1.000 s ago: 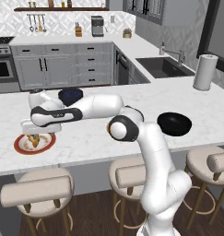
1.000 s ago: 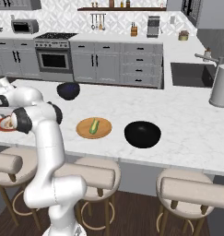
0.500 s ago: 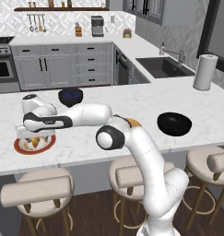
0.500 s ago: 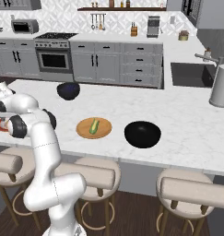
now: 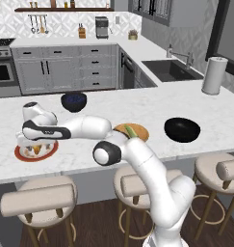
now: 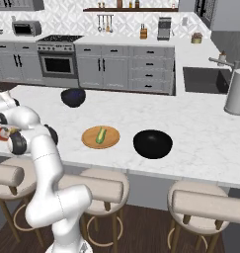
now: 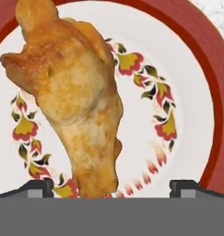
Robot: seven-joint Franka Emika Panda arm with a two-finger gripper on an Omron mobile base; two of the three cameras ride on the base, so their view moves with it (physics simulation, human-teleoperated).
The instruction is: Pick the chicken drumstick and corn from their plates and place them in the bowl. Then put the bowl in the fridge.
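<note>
Over the red-rimmed plate (image 7: pixel 210 115), the gripper (image 7: pixel 111 189) is spread astride the chicken drumstick (image 7: pixel 76 101); it should drop lower, centre on the meat, then pinch

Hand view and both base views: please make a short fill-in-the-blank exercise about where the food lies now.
1. The drumstick lies on the plate with the ____ rim.
2. The corn lies on the ____ plate.
3. The black bowl holds ____.

Missing words: red; wooden; nothing
</note>
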